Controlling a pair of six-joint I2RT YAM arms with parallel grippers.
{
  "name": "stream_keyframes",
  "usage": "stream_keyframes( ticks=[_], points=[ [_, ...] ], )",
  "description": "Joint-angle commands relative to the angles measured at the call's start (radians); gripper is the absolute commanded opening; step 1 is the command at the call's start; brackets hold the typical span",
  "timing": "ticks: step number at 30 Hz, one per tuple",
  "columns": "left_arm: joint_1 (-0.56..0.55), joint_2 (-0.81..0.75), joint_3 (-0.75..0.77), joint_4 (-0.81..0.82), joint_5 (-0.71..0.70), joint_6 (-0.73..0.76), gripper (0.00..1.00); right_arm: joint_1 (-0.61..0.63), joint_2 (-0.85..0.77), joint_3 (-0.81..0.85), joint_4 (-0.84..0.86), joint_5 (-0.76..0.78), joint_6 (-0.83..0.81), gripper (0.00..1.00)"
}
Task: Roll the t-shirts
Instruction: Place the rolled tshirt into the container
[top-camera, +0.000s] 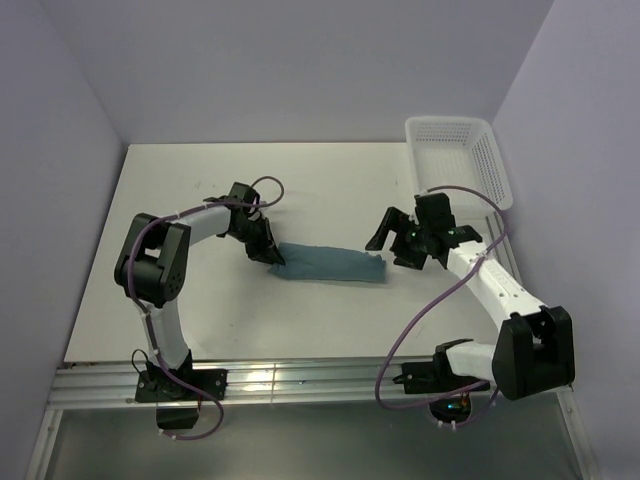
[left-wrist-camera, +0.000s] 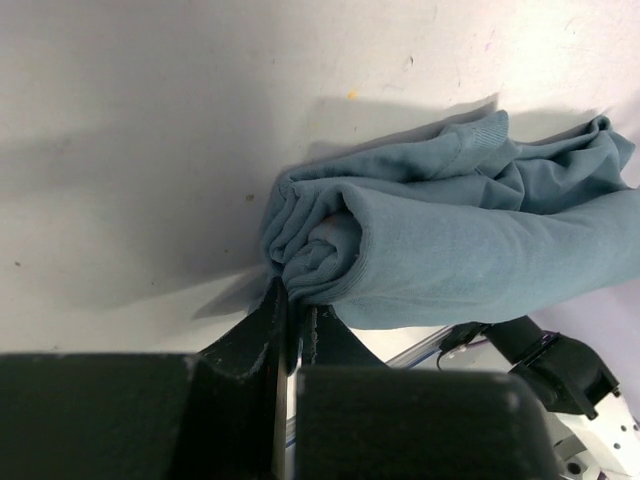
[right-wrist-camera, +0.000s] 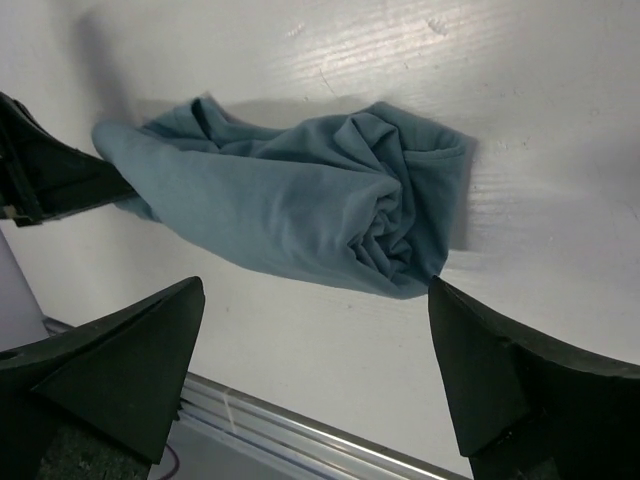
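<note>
Closest in, the right tool (right-wrist-camera: 316, 295) gapes at its widest with nothing in it, its fingers hanging just off the coiled right end of the t-shirt (top-camera: 328, 264). The shirt lies rolled into a long teal bundle in the middle of the desk (top-camera: 200, 190). At its left end the left tool (left-wrist-camera: 290, 325) is pinched tight on the cloth. A white mesh basket (top-camera: 492, 165) sits at the far right corner.

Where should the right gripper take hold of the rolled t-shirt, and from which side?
Grip the rolled t-shirt at its free right end, where the spiral shows, the right gripper coming from the right, open jaws straddling the roll. It lies lengthwise between the arms, and the left gripper pinches the other end.
</note>
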Motion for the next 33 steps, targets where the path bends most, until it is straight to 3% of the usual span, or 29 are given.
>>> stream_keyframes(
  ticks=[1,25,33],
  points=[
    [0.019,0.07,0.03,-0.088,-0.154,0.122,0.0,-0.006,-0.007,-0.058,0.091,-0.042,-0.024,1.0],
    [0.031,0.074,0.046,-0.129,-0.174,0.192,0.0,-0.034,0.129,-0.311,0.513,-0.128,0.142,0.97],
    [0.033,0.083,0.057,-0.142,-0.171,0.205,0.0,-0.071,0.169,-0.357,0.599,-0.148,0.174,0.86]
  ],
)
